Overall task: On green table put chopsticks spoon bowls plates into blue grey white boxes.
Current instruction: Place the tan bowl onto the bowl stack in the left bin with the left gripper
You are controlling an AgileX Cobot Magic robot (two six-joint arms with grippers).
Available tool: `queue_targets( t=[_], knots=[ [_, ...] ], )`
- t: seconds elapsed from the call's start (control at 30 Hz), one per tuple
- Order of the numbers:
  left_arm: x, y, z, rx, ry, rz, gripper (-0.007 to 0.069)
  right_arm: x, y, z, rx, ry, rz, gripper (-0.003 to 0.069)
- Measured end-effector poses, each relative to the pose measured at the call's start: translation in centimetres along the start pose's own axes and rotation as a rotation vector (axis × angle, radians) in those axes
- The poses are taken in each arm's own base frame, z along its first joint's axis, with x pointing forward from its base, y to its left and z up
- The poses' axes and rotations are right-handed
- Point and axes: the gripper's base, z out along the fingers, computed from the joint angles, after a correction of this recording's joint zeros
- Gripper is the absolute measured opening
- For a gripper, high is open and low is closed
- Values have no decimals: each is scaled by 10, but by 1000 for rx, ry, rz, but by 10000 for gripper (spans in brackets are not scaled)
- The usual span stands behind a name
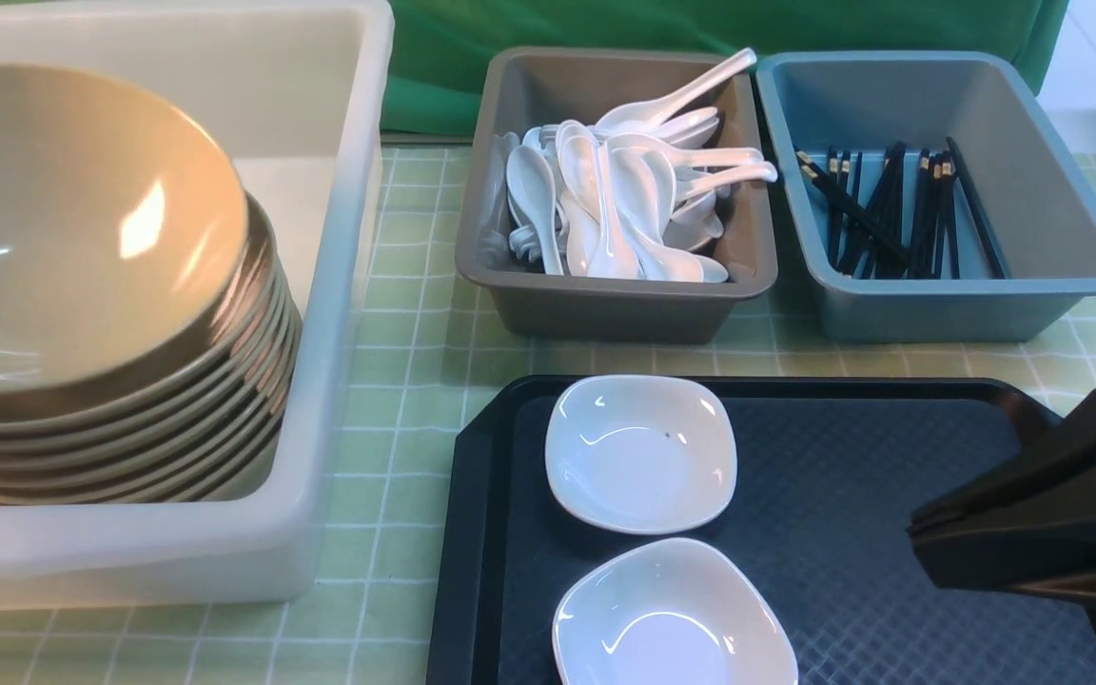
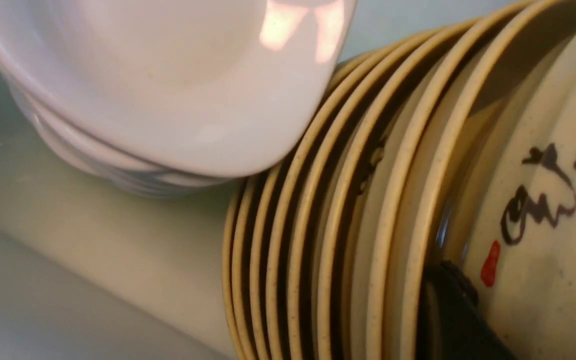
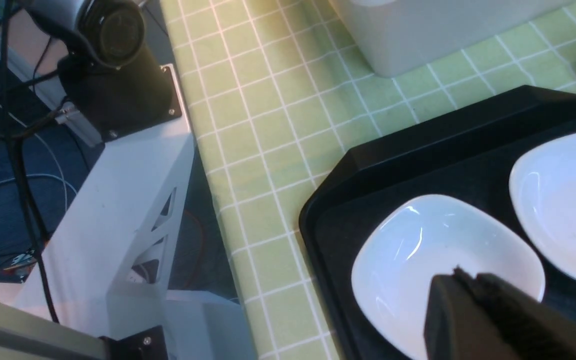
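Observation:
A leaning stack of tan bowls (image 1: 82, 238) stands in the big white box (image 1: 358, 238). My left gripper (image 2: 473, 295) is out of the front view. In its wrist view one black finger (image 2: 448, 305) is wedged under the top bowl (image 2: 543, 250), which bears dark writing, and seems shut on that bowl. The other finger is hidden. White plates (image 2: 168, 90) are stacked beside the bowls. Two plates (image 1: 640, 452) (image 1: 672, 614) lie on the black tray (image 1: 890, 476). My right gripper (image 1: 914, 533) is shut and empty, to the right of both plates.
The grey box (image 1: 605, 314) holds several spoons (image 1: 624, 200). The blue box (image 1: 938, 309) holds several chopsticks (image 1: 890, 214). Both stand behind the tray on the green table (image 1: 405, 381). The table edge and the left arm's base (image 3: 108, 75) show in the right wrist view.

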Motion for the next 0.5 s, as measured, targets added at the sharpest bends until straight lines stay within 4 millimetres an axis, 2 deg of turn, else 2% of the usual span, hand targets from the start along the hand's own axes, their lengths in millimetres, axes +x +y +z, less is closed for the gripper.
queue_targets(
  t=[0.2,0.4,0.5],
  knots=[
    [7,-11,8,-79,30,6,40,-2,-2,0,21,-18,0,57],
    [13,-19,11,-184,27,-8,165,-3,-3,0,37,-31,0,65],
    [12,-27,7,-240,11,20,282,-4,-5,0,54,-44,3,69]
  ],
)
